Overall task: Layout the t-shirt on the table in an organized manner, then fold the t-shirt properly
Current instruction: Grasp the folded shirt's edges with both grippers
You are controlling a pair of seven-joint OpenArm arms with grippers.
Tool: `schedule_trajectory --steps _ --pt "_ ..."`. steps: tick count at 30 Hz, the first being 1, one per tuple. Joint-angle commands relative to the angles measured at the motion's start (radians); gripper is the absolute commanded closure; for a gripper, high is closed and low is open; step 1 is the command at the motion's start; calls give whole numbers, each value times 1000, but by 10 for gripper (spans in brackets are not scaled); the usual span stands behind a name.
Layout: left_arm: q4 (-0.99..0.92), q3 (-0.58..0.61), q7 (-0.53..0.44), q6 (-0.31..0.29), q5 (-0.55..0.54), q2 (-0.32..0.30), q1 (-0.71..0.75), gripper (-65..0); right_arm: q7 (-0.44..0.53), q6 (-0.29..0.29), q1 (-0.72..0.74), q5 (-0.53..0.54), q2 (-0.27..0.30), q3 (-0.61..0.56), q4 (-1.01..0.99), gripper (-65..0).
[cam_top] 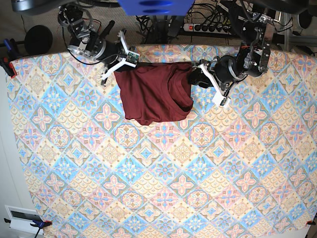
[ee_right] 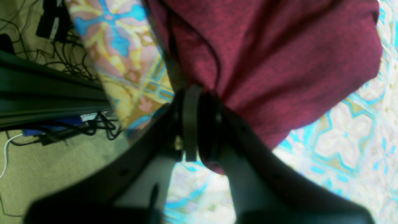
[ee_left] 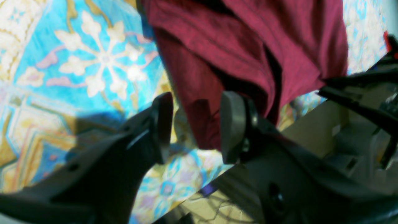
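Observation:
The dark maroon t-shirt [cam_top: 153, 91] lies bunched and creased near the far edge of the table [cam_top: 148, 188]. My right gripper [cam_top: 120, 63] is at its far left corner. In the right wrist view its jaws [ee_right: 199, 102] stand nearly together, pinching a fold of the t-shirt [ee_right: 264, 62]. My left gripper [cam_top: 194, 75] is at the shirt's far right corner. In the left wrist view it [ee_left: 197, 124] is open, and a hanging edge of the t-shirt [ee_left: 248, 46] sits between the pads, with a gap on one side showing the table [ee_left: 93, 62].
The table's far edge runs just behind both grippers. Beyond it are floor and tangled cables [ee_right: 62, 124] and a power strip [cam_top: 208, 27]. A red clamp [cam_top: 7, 64] holds the cloth at the left corner.

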Motion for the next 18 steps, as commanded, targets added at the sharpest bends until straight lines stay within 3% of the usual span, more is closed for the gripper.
schedule_trajectory --steps 1,5,10,12,18 --pt "13 6 -12 -5 2 -31 -8 -244 19 -2 1 15 5 -4 15 -73" --pt "13 14 -12 -2 105 -51 -8 -244 19 -2 -2 15 33 -5 15 -136" --pt "23 -41 -12 -3 160 -49 -7 -244 25 -2 -2 15 45 1 17 -140" --pt "43 -86 -17 -3 108 -46 12 -244 25 -2 -2 15 45 1 19 -140" --pt "69 -178 -14 -5 -211 -44 18 -244 25 -2 3 15 43 1 23 -140"
